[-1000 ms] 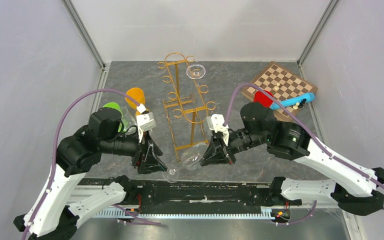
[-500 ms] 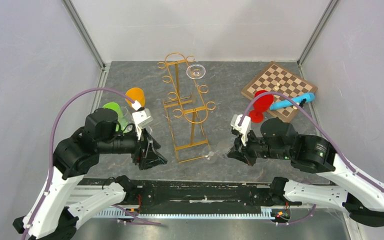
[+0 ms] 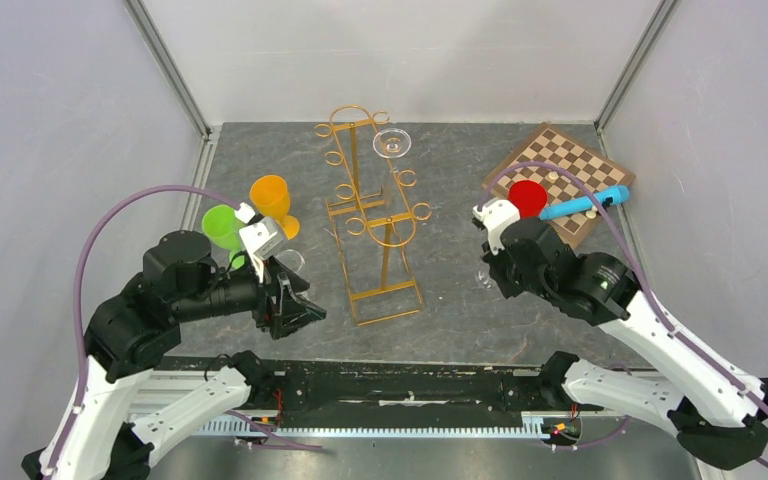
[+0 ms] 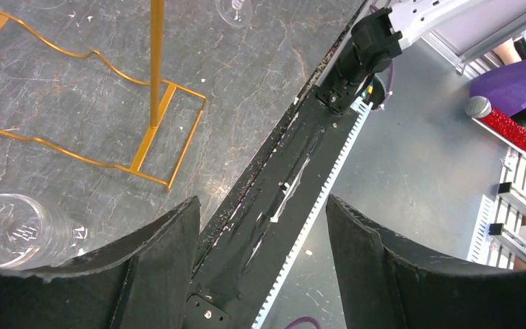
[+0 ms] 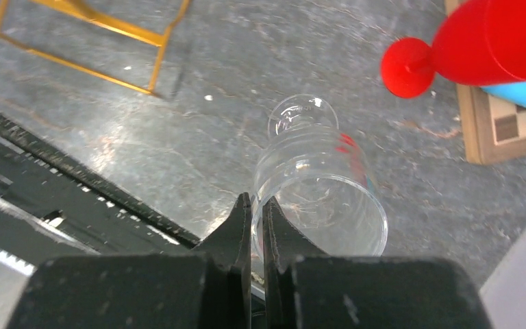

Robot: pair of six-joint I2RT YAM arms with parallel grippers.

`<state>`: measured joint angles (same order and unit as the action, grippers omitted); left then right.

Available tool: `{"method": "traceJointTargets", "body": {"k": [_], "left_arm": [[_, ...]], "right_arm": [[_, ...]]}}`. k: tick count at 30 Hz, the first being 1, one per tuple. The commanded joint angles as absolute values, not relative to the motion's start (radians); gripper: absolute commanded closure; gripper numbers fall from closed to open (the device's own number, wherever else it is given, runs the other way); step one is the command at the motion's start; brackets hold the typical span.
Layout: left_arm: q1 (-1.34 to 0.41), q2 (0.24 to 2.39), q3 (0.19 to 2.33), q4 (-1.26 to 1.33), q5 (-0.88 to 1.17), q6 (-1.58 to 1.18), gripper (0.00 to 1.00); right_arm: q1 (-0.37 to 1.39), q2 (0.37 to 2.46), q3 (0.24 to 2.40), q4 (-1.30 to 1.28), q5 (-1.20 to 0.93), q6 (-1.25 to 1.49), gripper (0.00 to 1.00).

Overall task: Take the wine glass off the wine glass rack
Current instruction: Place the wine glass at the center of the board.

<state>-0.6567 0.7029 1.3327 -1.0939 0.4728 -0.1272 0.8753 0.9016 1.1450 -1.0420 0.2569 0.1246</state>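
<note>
The gold wire wine glass rack (image 3: 375, 215) stands mid-table; its base shows in the left wrist view (image 4: 154, 103) and the right wrist view (image 5: 89, 27). My right gripper (image 3: 493, 272) is to the right of the rack, shut on the rim of a clear wine glass (image 5: 318, 185), one finger inside the bowl and one outside (image 5: 257, 200). The glass is off the rack, its foot pointing down at the table. A second clear glass (image 3: 392, 143) hangs at the rack's far end. My left gripper (image 3: 305, 312) is open and empty (image 4: 264, 200), left of the rack base.
A third clear glass (image 3: 288, 262) stands by my left gripper, also in the left wrist view (image 4: 7, 229). Orange (image 3: 272, 198) and green (image 3: 222, 225) cups stand at the left. A red goblet (image 3: 527, 197), a blue tool (image 3: 585, 203) and a chessboard (image 3: 560, 170) are at the right.
My right gripper has carried the clear wine glass from in front of the rack base to the right, towards the red goblet. My left gripper has drawn back a little to the left.
</note>
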Motion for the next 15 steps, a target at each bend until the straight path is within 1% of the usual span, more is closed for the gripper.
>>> {"method": "traceJointTargets", "body": {"k": [1, 5, 15], "left_arm": [[-0.653, 0.679, 1.32, -1.039, 0.445, -0.187, 0.27], [-0.654, 0.664, 1.303, -1.012, 0.449, -0.209, 0.27], [-0.653, 0.663, 1.291, -0.982, 0.484, -0.218, 0.27]], "right_arm": [[0.76, 0.933, 1.139, -0.97, 0.243, 0.054, 1.0], [0.641, 0.966, 1.129, -0.918, 0.147, 0.017, 1.0], [0.359, 1.051, 1.126, -0.876, 0.004, -0.067, 1.0]]}}
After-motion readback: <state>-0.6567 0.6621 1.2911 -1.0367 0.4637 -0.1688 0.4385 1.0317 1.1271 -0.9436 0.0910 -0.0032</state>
